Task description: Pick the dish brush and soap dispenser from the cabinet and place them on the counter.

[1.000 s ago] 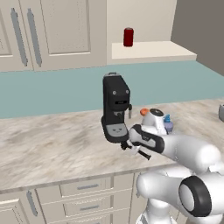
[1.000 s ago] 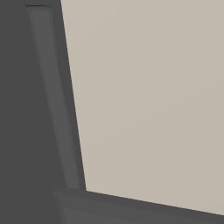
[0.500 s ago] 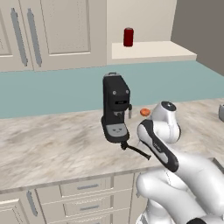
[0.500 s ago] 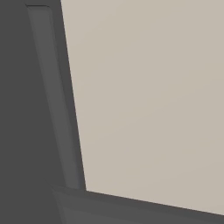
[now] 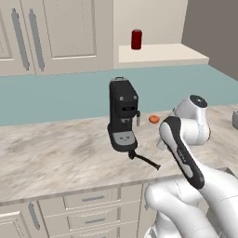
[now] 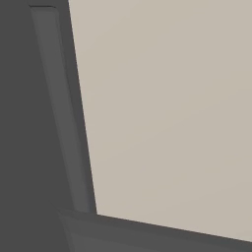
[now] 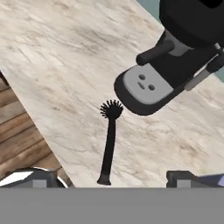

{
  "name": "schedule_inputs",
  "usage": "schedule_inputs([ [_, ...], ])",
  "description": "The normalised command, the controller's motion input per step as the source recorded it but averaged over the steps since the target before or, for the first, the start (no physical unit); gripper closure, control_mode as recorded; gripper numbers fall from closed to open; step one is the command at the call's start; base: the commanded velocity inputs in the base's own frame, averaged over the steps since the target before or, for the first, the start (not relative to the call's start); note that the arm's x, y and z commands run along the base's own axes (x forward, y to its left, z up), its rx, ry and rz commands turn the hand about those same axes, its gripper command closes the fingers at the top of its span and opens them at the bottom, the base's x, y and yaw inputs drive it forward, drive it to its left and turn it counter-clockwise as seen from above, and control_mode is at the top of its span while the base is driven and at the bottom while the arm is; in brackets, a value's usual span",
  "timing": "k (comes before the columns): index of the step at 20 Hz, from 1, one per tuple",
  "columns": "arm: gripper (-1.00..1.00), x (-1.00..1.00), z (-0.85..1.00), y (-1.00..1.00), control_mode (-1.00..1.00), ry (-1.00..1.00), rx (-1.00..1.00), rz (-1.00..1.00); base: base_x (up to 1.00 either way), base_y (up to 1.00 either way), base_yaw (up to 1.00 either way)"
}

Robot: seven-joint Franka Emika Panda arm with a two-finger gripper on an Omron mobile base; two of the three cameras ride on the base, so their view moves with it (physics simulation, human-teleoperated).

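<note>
brush (image 7: 109, 141): slim, black, round bristled head, flat on counter (image 7: 57, 65) | head just beside coffee machine (image 7: 175, 65) | gripper (image 7: 114, 178): fingers spread wide, empty

No legible text, label, brand, number or sign anywhere. Three small dark dots on the grey drip tray of the black coffee machine (image 7: 151, 89), forming no letters. Small pale marks on the machine's front panel (image 5: 123, 108), too blurred to read. Plain red can (image 5: 136, 39) on the open cabinet shelf, no visible label. Nothing printed on the cabinet doors (image 5: 69, 32) or the marbled table (image 5: 56, 158).
</note>
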Motion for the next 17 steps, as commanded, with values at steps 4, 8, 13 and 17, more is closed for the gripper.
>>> schedule_inputs([
  [4, -1.00, -0.16, 0.89, -0.24, -1.00, -0.02, 0.00, 0.01, 0.00, 0.00, 0.00],
  [8, -1.00, -0.15, 0.92, -0.18, -1.00, -0.05, 0.00, 0.02, 0.00, 0.00, 0.00],
  [13, -1.00, -0.27, 0.92, -0.09, -1.00, -0.13, -0.01, 0.02, 0.00, 0.00, 0.00],
  [17, -1.00, -0.55, 0.82, 0.00, -1.00, -0.27, -0.05, 0.03, 0.00, 0.00, 0.00],
])
